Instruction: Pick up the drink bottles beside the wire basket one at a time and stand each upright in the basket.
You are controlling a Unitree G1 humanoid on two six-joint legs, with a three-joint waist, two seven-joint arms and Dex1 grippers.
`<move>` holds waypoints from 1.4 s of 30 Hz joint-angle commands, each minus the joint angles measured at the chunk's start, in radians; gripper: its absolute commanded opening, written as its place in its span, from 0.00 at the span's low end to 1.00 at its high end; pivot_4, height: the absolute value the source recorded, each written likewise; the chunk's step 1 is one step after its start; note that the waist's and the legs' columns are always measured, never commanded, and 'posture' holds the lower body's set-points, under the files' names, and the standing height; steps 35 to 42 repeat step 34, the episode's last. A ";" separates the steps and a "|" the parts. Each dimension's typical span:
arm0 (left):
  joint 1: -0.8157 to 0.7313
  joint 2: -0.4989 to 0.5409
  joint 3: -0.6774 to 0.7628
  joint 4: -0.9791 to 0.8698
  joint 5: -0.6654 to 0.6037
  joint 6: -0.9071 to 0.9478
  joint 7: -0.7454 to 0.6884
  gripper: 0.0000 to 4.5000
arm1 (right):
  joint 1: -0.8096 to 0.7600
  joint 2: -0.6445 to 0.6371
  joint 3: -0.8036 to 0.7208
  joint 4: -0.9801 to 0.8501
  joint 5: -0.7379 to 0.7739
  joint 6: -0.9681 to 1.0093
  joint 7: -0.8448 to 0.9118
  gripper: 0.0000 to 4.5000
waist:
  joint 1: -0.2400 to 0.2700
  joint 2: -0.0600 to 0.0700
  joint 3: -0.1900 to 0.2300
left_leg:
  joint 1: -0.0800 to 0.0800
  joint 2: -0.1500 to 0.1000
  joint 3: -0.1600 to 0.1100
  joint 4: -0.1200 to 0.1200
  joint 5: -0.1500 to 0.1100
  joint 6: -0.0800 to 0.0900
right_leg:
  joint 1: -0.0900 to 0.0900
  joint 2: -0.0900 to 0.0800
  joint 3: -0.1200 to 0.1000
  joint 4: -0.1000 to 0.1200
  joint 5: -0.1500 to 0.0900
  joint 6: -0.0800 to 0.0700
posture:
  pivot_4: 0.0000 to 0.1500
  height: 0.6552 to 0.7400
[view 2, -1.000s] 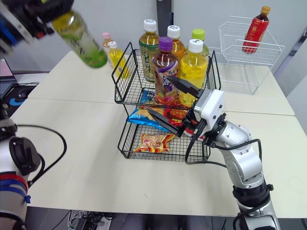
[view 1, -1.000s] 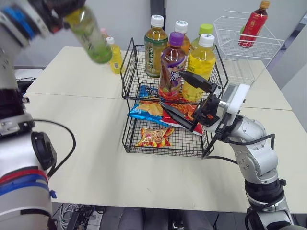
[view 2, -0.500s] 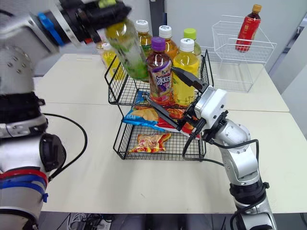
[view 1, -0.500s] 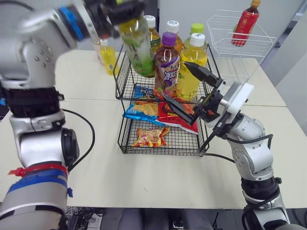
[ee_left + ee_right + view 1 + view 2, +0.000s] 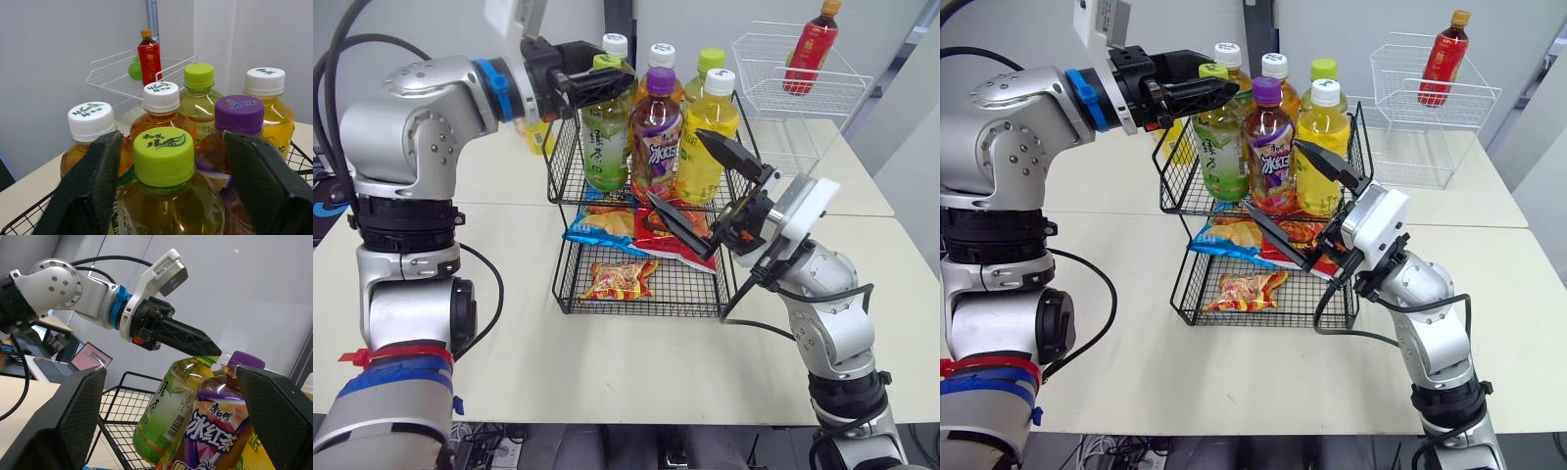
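A green tea bottle (image 5: 605, 137) with a lime cap (image 5: 164, 155) stands nearly upright at the front left of the top tier of the black wire basket (image 5: 570, 157). My left gripper (image 5: 612, 80) is opening around it just below the cap. Beside it in that tier stand a purple-capped bottle (image 5: 654, 147), a yellow bottle (image 5: 705, 147) and several more behind. A small yellow bottle (image 5: 1170, 147) stands on the table behind the basket's left side. My right gripper (image 5: 672, 164) is open wide in front of the basket's right half, holding nothing.
Snack bags (image 5: 617, 279) lie in the basket's lower tiers. A white wire basket (image 5: 803, 93) holding a red bottle (image 5: 808, 49) stands at the back right. Bare table (image 5: 607, 362) lies in front of the black basket.
My left arm has swung the green tea bottle in from the far left and set it down into the basket's top tier. The right gripper has stayed open in place.
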 commanded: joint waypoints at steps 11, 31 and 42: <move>0.371 0.312 0.356 -0.053 0.054 -0.181 0.050 0.99 | -0.110 -0.174 -0.337 0.170 0.045 -0.057 -0.031 1.00 | -0.007 0.001 0.000 | 0.006 0.000 0.003 -0.002 0.000 -0.001 | 0.002 0.000 0.003 0.002 0.000 0.000 | 1.00 1.00; 0.819 0.287 0.310 0.326 0.173 -0.611 -0.124 0.99 | -0.016 -0.507 -0.301 1.047 0.013 -0.018 0.495 1.00 | -0.010 0.004 0.002 | 0.005 0.001 0.006 -0.003 -0.002 0.005 | 0.001 -0.001 0.003 0.001 0.000 0.000 | 1.00 1.00; 0.802 0.277 0.290 0.354 0.182 -0.638 -0.128 0.99 | -0.007 -0.498 -0.304 1.034 0.014 -0.019 0.489 1.00 | -0.012 0.004 0.002 | 0.007 0.002 0.005 -0.003 -0.002 0.005 | 0.002 0.000 0.003 0.001 0.000 0.000 | 1.00 1.00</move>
